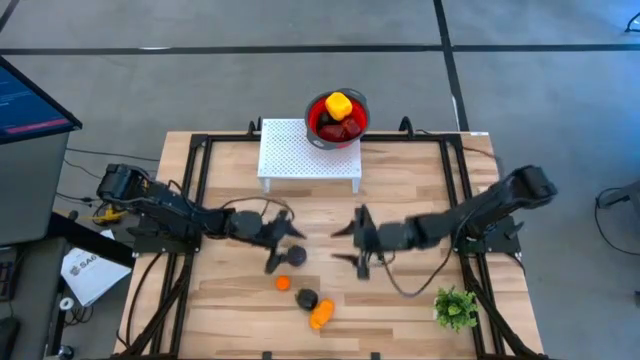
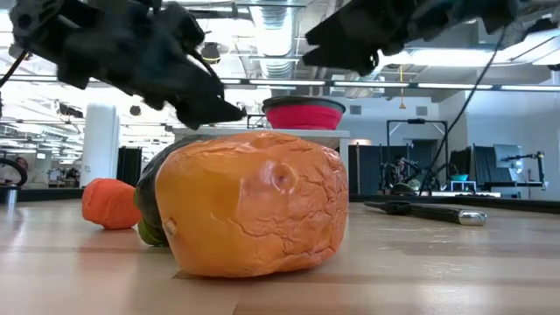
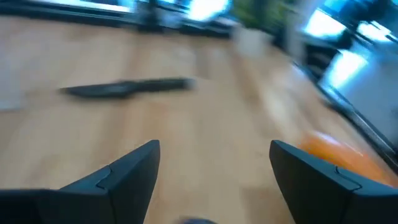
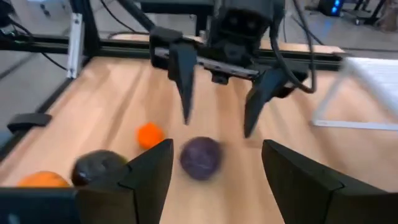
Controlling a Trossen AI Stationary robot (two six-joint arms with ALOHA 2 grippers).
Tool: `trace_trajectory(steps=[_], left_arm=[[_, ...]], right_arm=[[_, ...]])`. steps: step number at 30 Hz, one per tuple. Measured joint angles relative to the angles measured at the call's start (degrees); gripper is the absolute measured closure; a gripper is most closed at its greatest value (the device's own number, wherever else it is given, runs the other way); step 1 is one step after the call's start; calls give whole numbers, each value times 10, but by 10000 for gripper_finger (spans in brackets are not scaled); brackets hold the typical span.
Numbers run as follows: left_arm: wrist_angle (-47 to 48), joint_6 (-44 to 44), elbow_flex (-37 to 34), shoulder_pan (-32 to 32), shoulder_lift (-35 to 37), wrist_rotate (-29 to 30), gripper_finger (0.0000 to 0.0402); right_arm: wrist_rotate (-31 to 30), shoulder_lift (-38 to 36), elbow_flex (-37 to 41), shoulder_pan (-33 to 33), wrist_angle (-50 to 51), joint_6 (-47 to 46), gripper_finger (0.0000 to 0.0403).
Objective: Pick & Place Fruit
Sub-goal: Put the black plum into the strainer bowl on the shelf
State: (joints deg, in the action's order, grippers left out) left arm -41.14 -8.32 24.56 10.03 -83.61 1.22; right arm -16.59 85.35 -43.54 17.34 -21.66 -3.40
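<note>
Currently listed, loose fruit on the wooden surface: one dark purple piece, lying just below and between the spread fingers of the left hand; one small orange piece, just beside it on the near side; one blackish-green piece, a little farther out; one larger orange piece, touching the blackish-green one, farthest from the hand.

Fruit already placed: red and yellow pieces in the red bowl, which stands on the white perforated stand, well beyond both hands.

Left hand: released, fingers wide, nothing held, poised over the purple piece.

Right hand: released, empty, facing the left hand across the purple piece.

Step judged in hand: approach to pick the purple piece. Next move calls for lowering the left hand to straddle it, then clenching.

Other items: black-handled knife, green plant sprig, both apart from the fruit.
</note>
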Motion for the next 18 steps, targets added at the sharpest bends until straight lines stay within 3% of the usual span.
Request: trace_trajectory(steps=[3, 7, 13, 18], left_arm=[[22, 38, 0, 36, 0, -16, 105], [47, 55, 0, 55, 0, 16, 105], [54, 65, 0, 41, -4, 32, 105], [58, 93, 0, 30, -37, 38, 105]], right_arm=[[-52, 69, 2, 36, -74, -15, 163], [-99, 145, 2, 48, -187, -1, 163], [-103, 207, 1, 18, -320, 8, 163], [-91, 219, -2, -2, -345, 4, 163]])
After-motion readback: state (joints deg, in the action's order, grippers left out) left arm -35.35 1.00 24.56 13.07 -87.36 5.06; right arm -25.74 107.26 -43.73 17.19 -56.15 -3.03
